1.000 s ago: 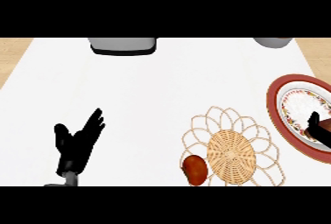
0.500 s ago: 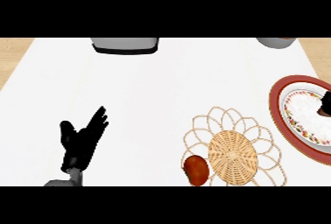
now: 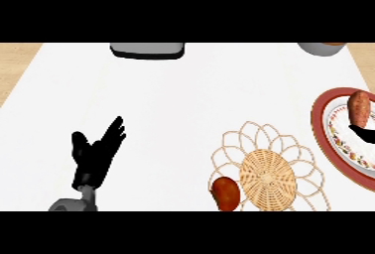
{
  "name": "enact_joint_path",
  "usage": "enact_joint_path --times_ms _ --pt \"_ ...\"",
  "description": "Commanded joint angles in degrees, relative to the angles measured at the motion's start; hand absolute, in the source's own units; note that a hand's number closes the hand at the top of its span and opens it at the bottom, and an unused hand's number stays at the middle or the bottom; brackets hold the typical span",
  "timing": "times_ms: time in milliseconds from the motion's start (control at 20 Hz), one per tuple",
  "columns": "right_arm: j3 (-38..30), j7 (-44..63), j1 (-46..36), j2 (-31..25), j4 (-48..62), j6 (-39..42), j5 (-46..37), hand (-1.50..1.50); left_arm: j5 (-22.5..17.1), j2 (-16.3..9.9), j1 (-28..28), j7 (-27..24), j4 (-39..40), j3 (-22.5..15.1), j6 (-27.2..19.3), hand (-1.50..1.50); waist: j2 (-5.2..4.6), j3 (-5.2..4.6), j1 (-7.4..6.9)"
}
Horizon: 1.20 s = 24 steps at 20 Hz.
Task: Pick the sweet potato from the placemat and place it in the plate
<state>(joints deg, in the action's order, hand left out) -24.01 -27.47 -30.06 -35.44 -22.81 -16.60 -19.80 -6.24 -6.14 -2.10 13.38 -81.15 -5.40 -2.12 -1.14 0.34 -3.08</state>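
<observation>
Left robot hand [image 3: 95,155] sits low on the left side of the bench [image 3: 183,104]. Its fingers are spread and point up, and it holds nothing. It is just resting.

Right robot hand [image 3: 363,134] only peeks in at the right edge, over the plate [image 3: 319,130]. I see so little of it that I cannot tell if it is spread or pinching.

I see a sweet potato [image 3: 225,192] on the near left edge of the mat [image 3: 267,171]. It is red-brown and egg-shaped. Its long side runs away from me and leans a little. Its near end is right at the bottom of my view.

I also see a second one [image 3: 359,109], long and orange-brown, on the plate. It is just above the right robot hand. I cannot tell if the hand is touching it.

The sweet potato on the mat lies between my two hands. It is to the right of the left one, and to the left of the right one and closer to me. Neither hand looks much nearer. The plate is just to the right of the mat, so I think the right hand is the better pick. It would come in toward the left and back toward me, then close across the short side.
</observation>
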Motion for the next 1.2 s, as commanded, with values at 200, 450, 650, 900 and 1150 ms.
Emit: enact_joint_path --times_ms 200,450,650,900,1150 --pt "-7.3 -11.8 -5.0 -0.3 5.6 7.7 7.8 -1.50 1.3 1.3 1.3 -1.3 -0.3 -1.2 -0.9 0.00 0.18 0.05 0.56" --pt "-13.6 -15.5 -2.5 -4.0 9.1 14.9 14.0 -1.50 0.2 0.4 0.4 -0.8 0.4 1.0 -0.6 0.00 0.25 -0.02 1.55" --pt "-15.0 -15.8 -0.8 -7.6 12.2 21.1 15.4 -1.50 0.5 1.2 2.4 -0.2 -1.5 -0.3 -0.8 0.00 0.27 0.01 1.24" --pt "-14.7 -17.9 5.0 -12.4 13.0 36.9 16.2 -1.50 0.0 0.2 2.2 -2.0 1.1 1.7 -0.2 0.00 0.53 -0.07 2.22" --pt "-12.7 -25.3 11.9 -12.8 12.8 43.1 14.6 -1.50 1.4 1.0 4.1 1.6 -4.7 -0.8 -1.6 0.00 0.73 0.02 2.06"
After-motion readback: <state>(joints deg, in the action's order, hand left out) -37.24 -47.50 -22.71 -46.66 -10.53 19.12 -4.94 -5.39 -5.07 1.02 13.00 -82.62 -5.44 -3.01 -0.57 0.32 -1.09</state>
